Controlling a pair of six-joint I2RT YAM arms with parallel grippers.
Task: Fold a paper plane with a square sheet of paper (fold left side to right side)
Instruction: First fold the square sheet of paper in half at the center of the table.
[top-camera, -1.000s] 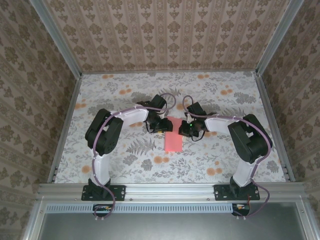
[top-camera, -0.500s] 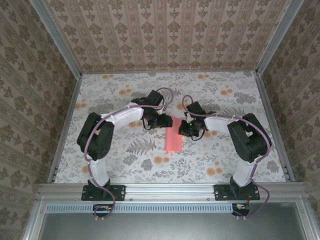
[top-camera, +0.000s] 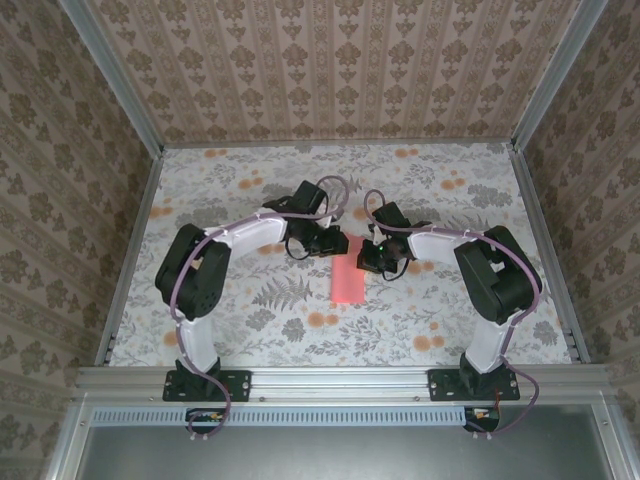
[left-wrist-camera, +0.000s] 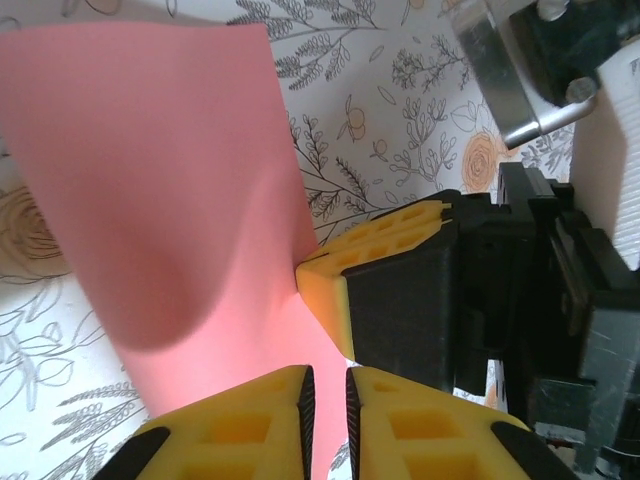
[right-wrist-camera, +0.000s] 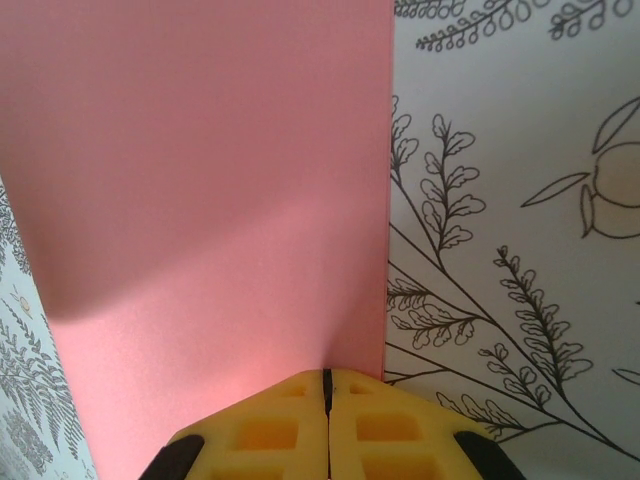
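Salmon-pink paper (top-camera: 348, 279), thin and bulging, is lying as a narrow strip on the floral table (top-camera: 250, 300). My right pincer (right-wrist-camera: 327, 385) is pressing it, clenched; I cannot tell whether the left pincer (left-wrist-camera: 330, 400) is gripping it.

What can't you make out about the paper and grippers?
- Far end of the square sheet of paper: top view, left gripper and right gripper cover it.
- Whether the left gripper pinches it: left wrist, pad gap too narrow.
- Paper at the right gripper's tips: right wrist, pads cover it.
- Creases: top view, too small.

One square sheet of paper (top-camera: 348, 281), two hands: left hand (left-wrist-camera: 327, 396), right hand (right-wrist-camera: 327, 381).
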